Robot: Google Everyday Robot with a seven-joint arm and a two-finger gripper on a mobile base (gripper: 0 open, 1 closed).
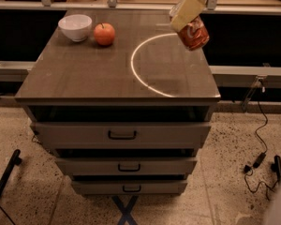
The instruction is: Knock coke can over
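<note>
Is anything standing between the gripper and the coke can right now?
Nothing visible. The gripper is right up against the top of the tilted coke can, above the table's far right edge. The apple and bowl sit apart at the far left corner.

One gripper at top right, against one tilted coke can over the far right corner of one cabinet. One apple. One white bowl. Three drawers. One black cable on the floor.
</note>
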